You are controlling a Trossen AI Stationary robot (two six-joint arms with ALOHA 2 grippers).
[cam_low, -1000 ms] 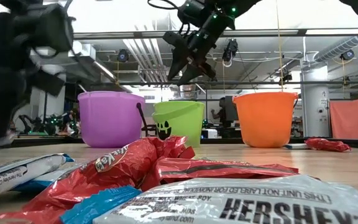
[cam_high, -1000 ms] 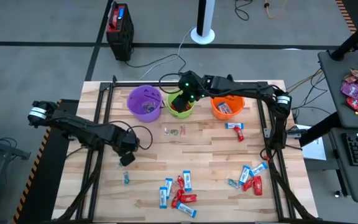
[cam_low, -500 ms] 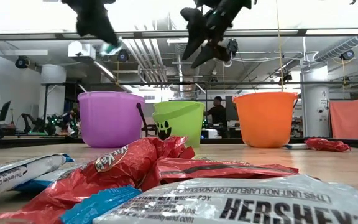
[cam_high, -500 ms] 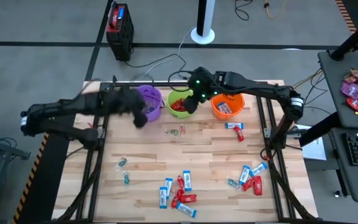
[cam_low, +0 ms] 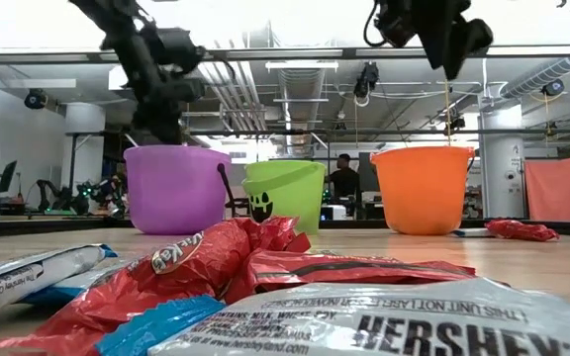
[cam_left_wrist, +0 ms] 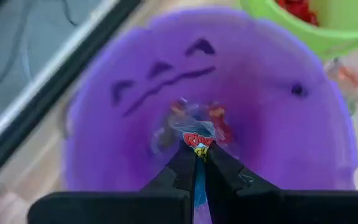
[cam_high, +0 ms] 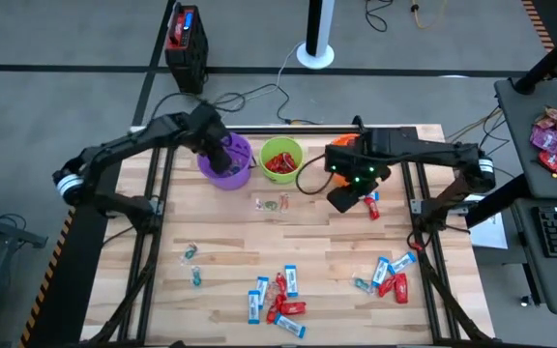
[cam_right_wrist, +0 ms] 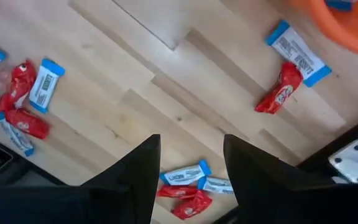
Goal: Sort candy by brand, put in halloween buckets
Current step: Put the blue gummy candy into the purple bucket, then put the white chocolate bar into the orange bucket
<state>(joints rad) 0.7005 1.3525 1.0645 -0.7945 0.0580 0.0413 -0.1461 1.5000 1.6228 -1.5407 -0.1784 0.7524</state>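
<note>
Half a second ago our left claw (cam_high: 222,155) was blurred in motion beside the round purple plastic bucket (cam_high: 211,170); it now hangs over that bucket's mouth, and in the left wrist view its fingers (cam_left_wrist: 180,163) are pressed together on a small twisted clear-and-teal candy (cam_left_wrist: 197,142), with a few more small wrapped pieces lying on the purple floor below; our right claw (cam_high: 343,196), which was over the lime green plastic bucket (cam_high: 281,159), has swung away and now hovers above the light wooden bench (cam_high: 230,242), just in front of the orange plastic bucket (cam_high: 338,145) and beside a red wrapped candy (cam_high: 371,206); its fingers (cam_right_wrist: 135,168) stand apart with nothing between them.

We count three buckets in a row at the far edge of the bench: purple, green, orange; the green one holds red wrappers.

Loose candy stays on the bench in groups; we count two small twisted pieces (cam_high: 272,204) in front of the green bucket and two more (cam_high: 191,253) near the left side; one blue-and-white bar wrapper (cam_high: 364,194) lies touching the red one by the right claw; a front-middle cluster (cam_high: 277,300) holds roughly four blue-and-white bars and three red pieces, and a front-right cluster (cam_high: 387,275) holds about three blue-and-white and two red, though overlaps make exact counts uncertain.
</note>
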